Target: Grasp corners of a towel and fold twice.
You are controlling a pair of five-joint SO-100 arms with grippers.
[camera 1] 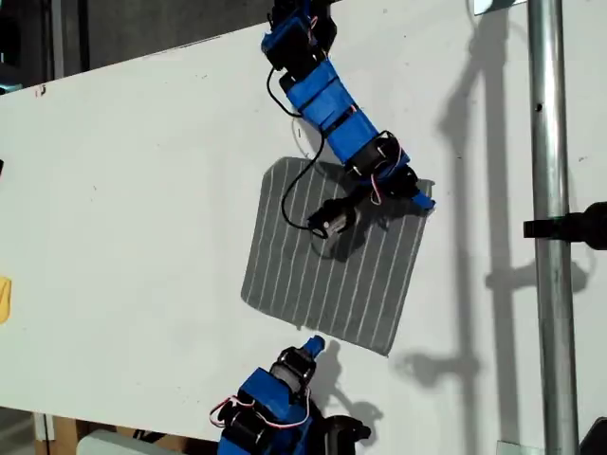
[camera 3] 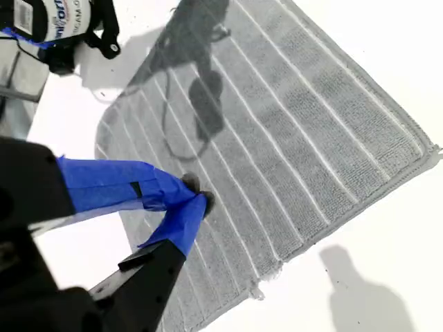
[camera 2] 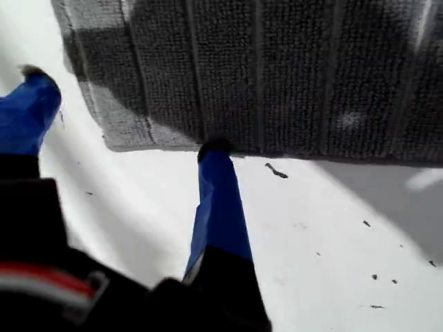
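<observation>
The grey towel [camera 1: 332,261] with thin white stripes lies flat and unfolded on the white table [camera 1: 142,209]. My first gripper [camera 1: 314,346] comes in from the bottom of the exterior view and stands open at the towel's [camera 2: 291,76] near edge. One blue fingertip [camera 2: 216,153] rests right at that edge. A towel corner [camera 2: 111,142] lies between the two fingers. My second gripper [camera 3: 199,197] is shut with nothing in it and hovers over the towel [camera 3: 311,131]. In the exterior view my second gripper [camera 1: 424,199] is near the towel's upper right corner.
A vertical metal pole [camera 1: 550,237] with a black clamp [camera 1: 569,227] stands at the exterior view's right. A yellow object [camera 1: 5,299] sits at that view's left edge. The first arm's wrist [camera 3: 59,28] shows beyond the towel in the second wrist view.
</observation>
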